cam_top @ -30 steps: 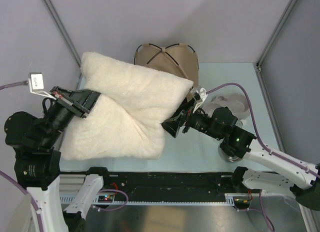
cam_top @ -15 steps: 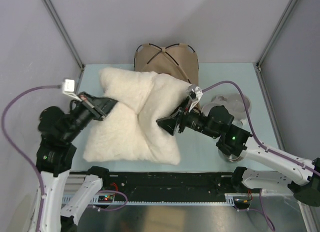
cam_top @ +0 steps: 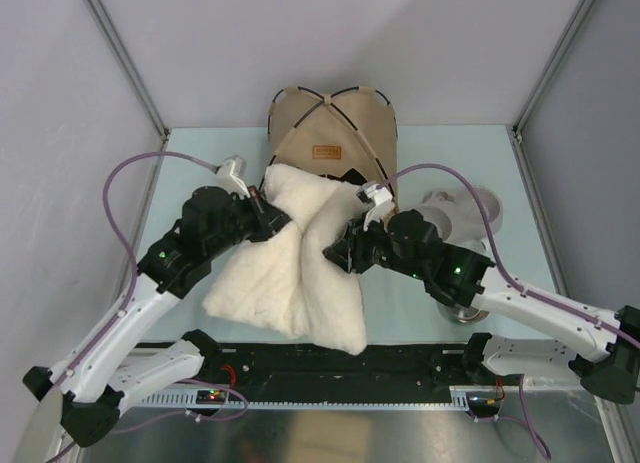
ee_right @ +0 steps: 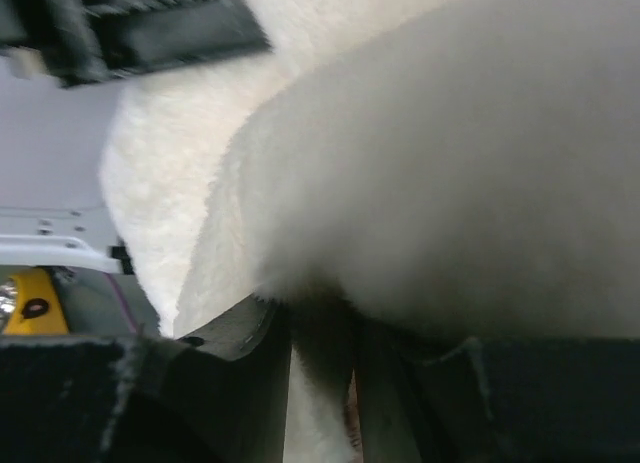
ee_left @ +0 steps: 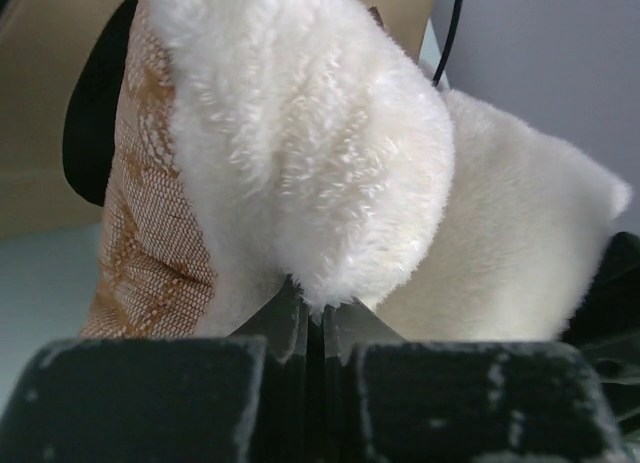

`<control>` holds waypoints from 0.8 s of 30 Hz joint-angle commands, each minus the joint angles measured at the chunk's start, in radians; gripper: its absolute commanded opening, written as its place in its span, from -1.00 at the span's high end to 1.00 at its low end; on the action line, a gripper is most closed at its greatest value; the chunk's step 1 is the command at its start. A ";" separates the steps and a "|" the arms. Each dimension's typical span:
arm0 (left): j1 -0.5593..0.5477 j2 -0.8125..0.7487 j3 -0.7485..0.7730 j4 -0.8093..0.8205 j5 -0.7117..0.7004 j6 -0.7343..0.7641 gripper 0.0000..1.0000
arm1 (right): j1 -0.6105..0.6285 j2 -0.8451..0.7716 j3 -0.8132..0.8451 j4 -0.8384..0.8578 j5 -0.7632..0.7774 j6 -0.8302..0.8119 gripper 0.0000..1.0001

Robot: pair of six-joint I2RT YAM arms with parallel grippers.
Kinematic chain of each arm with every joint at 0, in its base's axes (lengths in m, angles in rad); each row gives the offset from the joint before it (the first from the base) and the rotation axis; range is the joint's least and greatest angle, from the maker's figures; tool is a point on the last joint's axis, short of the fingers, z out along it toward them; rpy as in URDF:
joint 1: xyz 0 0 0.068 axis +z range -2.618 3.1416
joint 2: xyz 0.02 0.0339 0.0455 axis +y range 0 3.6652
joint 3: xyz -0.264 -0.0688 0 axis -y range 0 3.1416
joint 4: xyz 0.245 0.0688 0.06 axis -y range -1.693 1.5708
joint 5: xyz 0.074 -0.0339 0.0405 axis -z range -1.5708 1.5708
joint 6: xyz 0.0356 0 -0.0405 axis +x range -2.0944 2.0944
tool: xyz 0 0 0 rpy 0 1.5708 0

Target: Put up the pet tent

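The pet tent (cam_top: 330, 128) stands at the back of the table, tan with black trim, crossing dark poles and a brown label; its tan wall (ee_left: 40, 113) also shows in the left wrist view. A fluffy cream cushion (cam_top: 300, 253) is folded up in front of it, between the two arms. My left gripper (cam_top: 272, 220) is shut on the cushion's upper left edge, the fur (ee_left: 330, 163) pinched at the fingertips (ee_left: 320, 308). My right gripper (cam_top: 338, 253) is at the right edge, with cushion fur (ee_right: 450, 183) caught between its narrow jaws (ee_right: 320, 323).
A pale round object (cam_top: 460, 208) lies on the table right of the tent. The cushion's orange mesh underside (ee_left: 150, 233) faces the tent's dark opening. Grey enclosure walls close in on the left, back and right. The left arm's gripper body (ee_right: 130, 28) shows in the right wrist view.
The left arm swung right and forward, folding the cushion's left half toward the middle. The right gripper's jaws closed from wide open onto the cushion's right edge. More of the tent now shows.
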 commanded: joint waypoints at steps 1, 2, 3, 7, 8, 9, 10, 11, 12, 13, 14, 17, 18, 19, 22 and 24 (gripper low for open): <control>-0.081 0.041 -0.006 0.112 -0.019 -0.014 0.99 | 0.009 0.050 -0.012 -0.037 0.093 0.045 0.40; -0.094 0.051 -0.013 0.117 -0.032 -0.017 0.99 | 0.006 0.058 -0.014 -0.044 0.120 0.050 0.42; -0.104 0.060 -0.022 0.119 -0.040 -0.021 0.99 | 0.000 0.065 -0.015 -0.052 0.138 0.057 0.43; -0.128 0.080 -0.072 0.128 -0.113 -0.056 0.99 | -0.020 0.095 -0.016 -0.067 0.208 0.057 0.51; -0.130 0.087 -0.084 0.128 -0.123 -0.067 0.99 | -0.027 0.103 -0.015 -0.065 0.215 0.057 0.52; -0.131 0.092 -0.098 0.128 -0.132 -0.081 1.00 | -0.037 0.108 -0.015 -0.059 0.219 0.056 0.54; -0.131 0.103 -0.106 0.129 -0.139 -0.091 1.00 | -0.045 0.115 -0.016 -0.052 0.218 0.054 0.56; -0.131 0.112 -0.111 0.129 -0.146 -0.099 1.00 | -0.058 0.121 -0.016 -0.040 0.214 0.050 0.58; -0.132 0.129 -0.114 0.129 -0.152 -0.104 1.00 | -0.070 0.128 -0.016 -0.031 0.207 0.047 0.60; -0.133 0.143 -0.111 0.129 -0.157 -0.107 1.00 | -0.087 0.134 -0.016 -0.017 0.199 0.046 0.63; -0.134 0.167 -0.105 0.129 -0.161 -0.108 0.99 | -0.105 0.143 -0.015 -0.005 0.178 0.044 0.67; -0.133 0.247 -0.064 0.130 -0.156 -0.090 0.99 | -0.140 0.164 -0.015 0.028 0.142 0.046 0.76; -0.133 0.281 -0.041 0.130 -0.151 -0.079 0.99 | -0.149 0.171 -0.014 0.035 0.130 0.048 0.79; -0.133 0.308 -0.022 0.128 -0.145 -0.062 0.99 | -0.157 0.180 -0.014 0.045 0.121 0.049 0.82; -0.133 0.392 0.039 0.125 -0.139 -0.024 0.99 | -0.169 0.204 -0.011 0.071 0.102 0.049 0.90; -0.133 0.442 0.078 0.121 -0.132 -0.005 1.00 | -0.172 0.227 -0.003 0.081 0.101 0.045 0.94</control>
